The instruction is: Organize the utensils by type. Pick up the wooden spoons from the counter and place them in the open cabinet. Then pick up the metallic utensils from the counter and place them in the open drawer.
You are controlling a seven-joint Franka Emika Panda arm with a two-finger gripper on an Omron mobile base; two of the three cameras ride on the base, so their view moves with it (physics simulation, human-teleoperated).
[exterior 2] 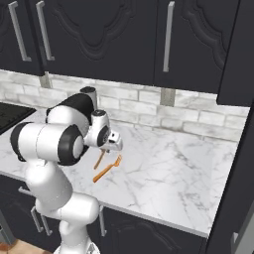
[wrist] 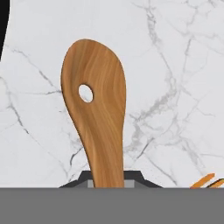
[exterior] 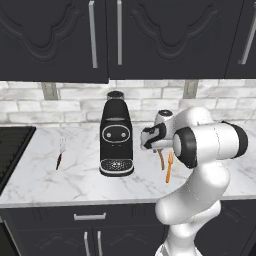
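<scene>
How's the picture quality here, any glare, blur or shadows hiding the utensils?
Left base view: even, soft rendered light, no glare; the arm's elbow is clear of the orange fork. Right base view: sharp, with faint shadows under the fork on the counter. Hand view: the wooden spoon is crisp, its grain clear, lying under the gripper.

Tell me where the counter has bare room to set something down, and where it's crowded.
Bare marble counter runs wide from the orange fork to the right-hand edge. Another free patch lies between the dark-handled fork and the coffee machine. It is crowded right of the machine: the gripper is over a wooden spoon beside the fork.
</scene>
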